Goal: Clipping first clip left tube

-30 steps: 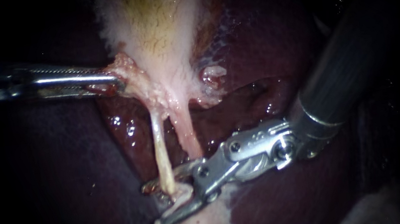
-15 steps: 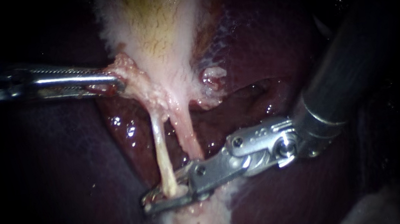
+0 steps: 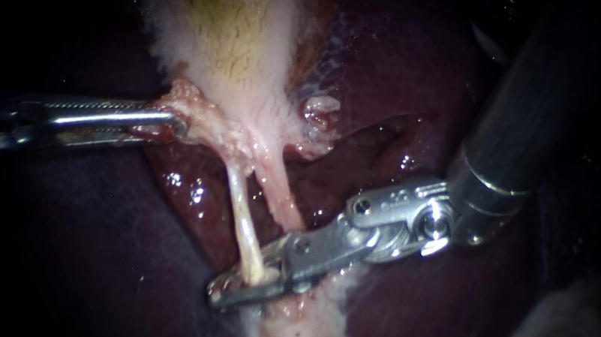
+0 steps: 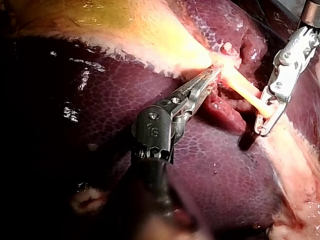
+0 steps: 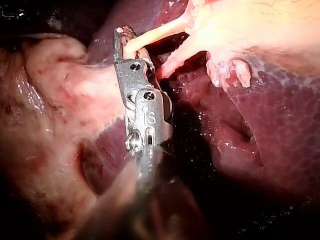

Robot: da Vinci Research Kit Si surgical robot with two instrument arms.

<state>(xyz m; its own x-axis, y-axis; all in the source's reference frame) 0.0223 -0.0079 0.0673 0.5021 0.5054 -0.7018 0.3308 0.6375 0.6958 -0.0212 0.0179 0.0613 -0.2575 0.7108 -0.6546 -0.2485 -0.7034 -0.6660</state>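
Left tube (image 3: 242, 220) is the pale thin strand running from the gallbladder (image 3: 233, 40) toward you, just left of the pinker right tube (image 3: 281, 193), and its near end is now caught. A second ago your right instrument (image 3: 245, 282) had its jaws gaping wide around it; now they're squeezed down on it from both sides, and the strand vanishes between them. That looks like the clip being pressed home, though you can't make out the clip itself, hidden inside the metal. The right wrist view agrees: the left tube feeds straight into the jaws, while the right tube seems to pass beside the hinge, outside the bite. One tube only, which is good. Over on the left, your left instrument (image 3: 168, 123) hasn't budged. It's clamped on the ragged lower edge of the gallbladder, drawing it leftward and keeping both tubes taut and apart over the dark liver (image 3: 97, 237). Closure looks complete or very near it, so this step is in its last beat. The next call, I'd say, is to let the jaws open slowly, back out along the shaft's line without dragging the strand, then check that a clip sits squarely across the left tube. Mind the traction: too much pull on so thin a strand could tear it at the bite.
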